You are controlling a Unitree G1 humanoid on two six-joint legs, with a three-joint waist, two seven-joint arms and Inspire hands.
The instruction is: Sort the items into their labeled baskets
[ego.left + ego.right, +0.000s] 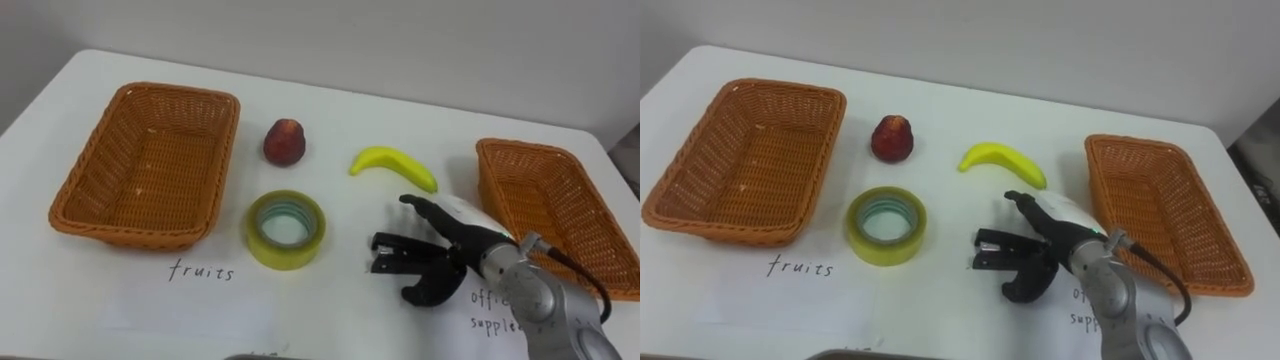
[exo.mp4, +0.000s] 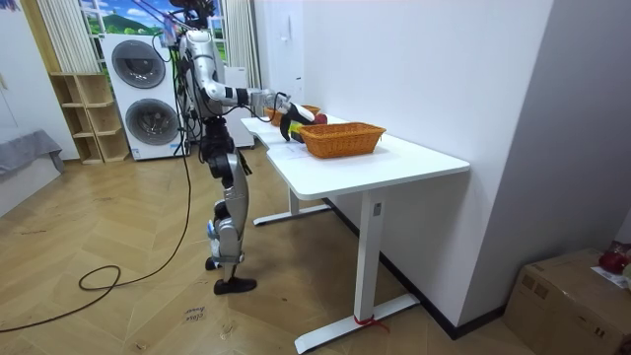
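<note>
Right hand (image 1: 440, 255) low over the worktop (image 1: 330, 105), fingers loosely spread, released, grasping nothing. Yellow tape roll (image 1: 286, 229) lies flat just to its left, banana (image 1: 393, 166) just beyond it. Red fruit (image 1: 284, 141) sits beside the left basket (image 1: 215, 185). All three lie between that and the right basket (image 1: 492, 185).

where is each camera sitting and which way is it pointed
Left eye view: on the robot's head, looking down at the white table; right hand reaches in from lower right.
Right eye view: same head, slightly aside, same look, same hand.
Room view: in the room, off the table's end, facing along it; whole robot standing.
Shared: all show the hand beside the right basket.
</note>
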